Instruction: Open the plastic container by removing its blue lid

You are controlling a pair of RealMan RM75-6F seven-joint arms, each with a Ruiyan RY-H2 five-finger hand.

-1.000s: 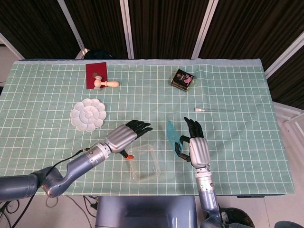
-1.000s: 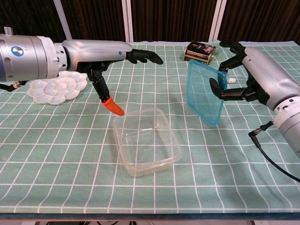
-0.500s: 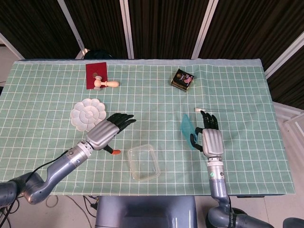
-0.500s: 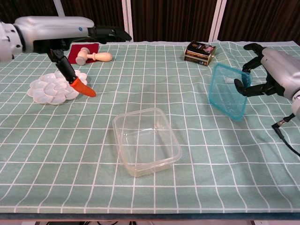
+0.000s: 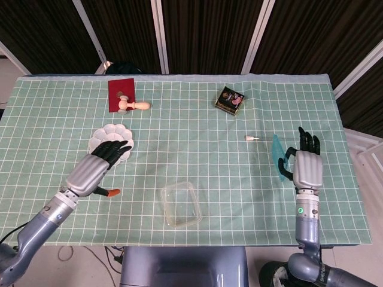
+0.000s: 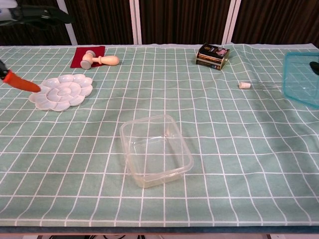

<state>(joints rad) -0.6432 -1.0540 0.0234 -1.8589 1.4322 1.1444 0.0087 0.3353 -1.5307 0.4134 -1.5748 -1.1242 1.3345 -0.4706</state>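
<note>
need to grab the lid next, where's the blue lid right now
The blue lid is held in the right hand, off toward the right side of the table in the head view, well away from the open container.

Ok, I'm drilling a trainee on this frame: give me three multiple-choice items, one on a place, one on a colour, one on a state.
1. Where is the blue lid?
A. on the container
B. in the right hand, off to the right
C. on the white palette

2. What colour is the cloth under the wooden stamp?
A. dark red
B. yellow
C. blue

3. How is the clear plastic container?
A. lidded
B. tipped over
C. open, upright

Key: 1 B, the right hand holds it up far from the container. 2 A, the cloth is dark red. 3 C, its mouth faces up with no lid.
</note>
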